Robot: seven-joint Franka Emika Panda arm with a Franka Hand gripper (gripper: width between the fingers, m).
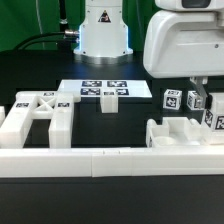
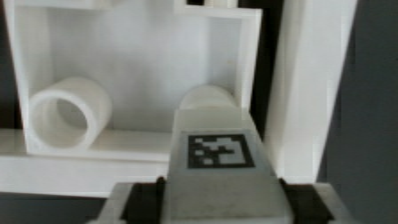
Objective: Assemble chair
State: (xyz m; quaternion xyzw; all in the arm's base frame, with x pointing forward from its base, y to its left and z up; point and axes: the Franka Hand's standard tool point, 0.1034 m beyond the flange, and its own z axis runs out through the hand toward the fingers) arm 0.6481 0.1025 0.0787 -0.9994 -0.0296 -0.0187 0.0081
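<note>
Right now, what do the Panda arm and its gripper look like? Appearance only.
The arm is glossy white with smooth, rounded housings. Black cables trail behind its base. The gripper has a bulky, rounded white body and short dark fingers. No lettering or marking on it is legible.

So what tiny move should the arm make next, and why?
Probably turn the tagged leg to screw it into its round ring on the white panel. The fingers are closed on the leg, and its tip is already in the right-hand ring, so turning seems to come next.
</note>
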